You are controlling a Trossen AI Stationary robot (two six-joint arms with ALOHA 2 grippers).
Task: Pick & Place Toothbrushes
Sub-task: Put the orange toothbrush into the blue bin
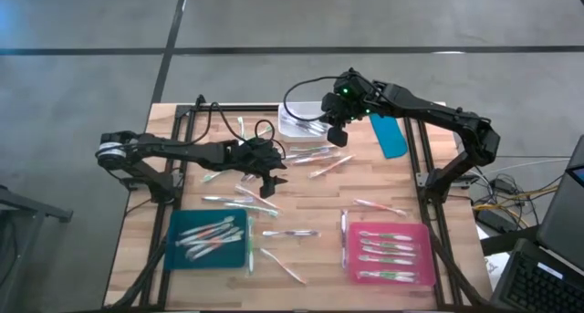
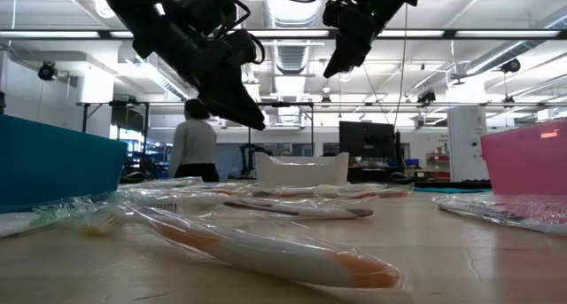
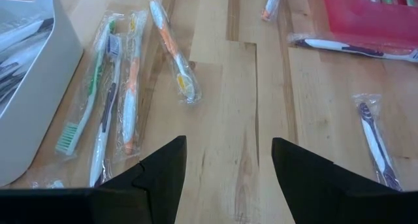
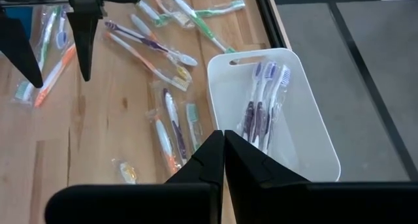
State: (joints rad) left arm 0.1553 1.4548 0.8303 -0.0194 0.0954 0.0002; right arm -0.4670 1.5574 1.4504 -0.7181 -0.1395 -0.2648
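From above, the left hand, fingers wide and empty, hangs mid-frame over toothbrushes scattered on the table; the right hand, pinched shut on nothing, hovers beside the white bin. Low view: a person stands behind. Right wrist view: purple brushes lie in the bin.

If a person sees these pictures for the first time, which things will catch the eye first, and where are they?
First come the wrapped toothbrushes scattered across the middle of the wooden table. At its near edge sit two bright trays, the teal tray under the left arm's side and the pink tray on the right. Above, the open left gripper hovers over loose brushes, while the shut right gripper hangs by the white bin at the far edge.
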